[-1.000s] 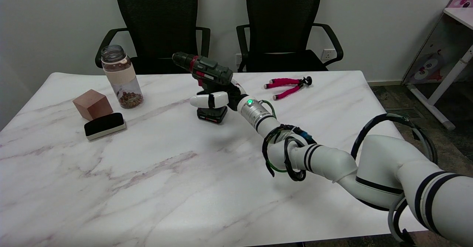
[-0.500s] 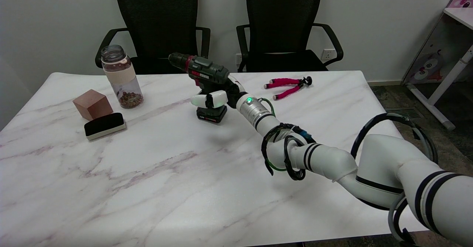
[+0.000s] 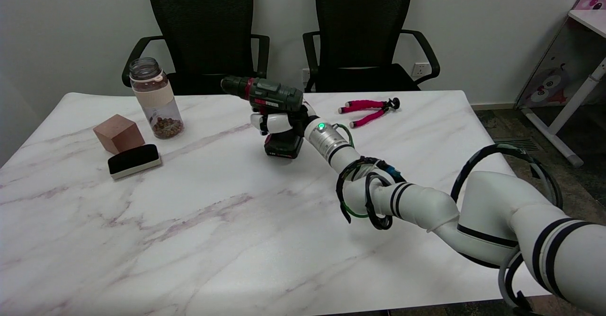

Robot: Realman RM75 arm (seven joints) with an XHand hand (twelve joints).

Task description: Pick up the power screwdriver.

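The power screwdriver (image 3: pixel 265 93) stands upright near the middle of the far half of the bench (image 3: pixel 199 221), its dark green body level, its red-ringed chuck pointing toward nine o'clock and its black battery foot at the bottom. Whether the foot rests on the marble or hangs just above it cannot be told from this view. The right hand (image 3: pixel 279 123) is wrapped around the grip just under the body, its white fingers (image 3: pixel 269 123) curled across the front of the handle and pressed against it, so the tool is held in a closed grasp. The wrist behind the hand shows a small green light, and the white arm (image 3: pixel 416 207) runs back toward four o'clock, with black and green cables looped about it, and leaves the picture at the lower right. At about two o'clock from the tool, well apart from it, a pink-legged mini tripod (image 3: pixel 370 109) lies flat on the marble. Toward nine o'clock stands a clear bottle (image 3: pixel 156 99) with a pale band and brown pieces in its bottom. Nearer the left edge a brown block (image 3: pixel 119 133) sits just beside a black-topped eraser (image 3: pixel 134 161). Beyond the far edge, at twelve o'clock, two black chairs (image 3: pixel 363 32) stand against the wall.
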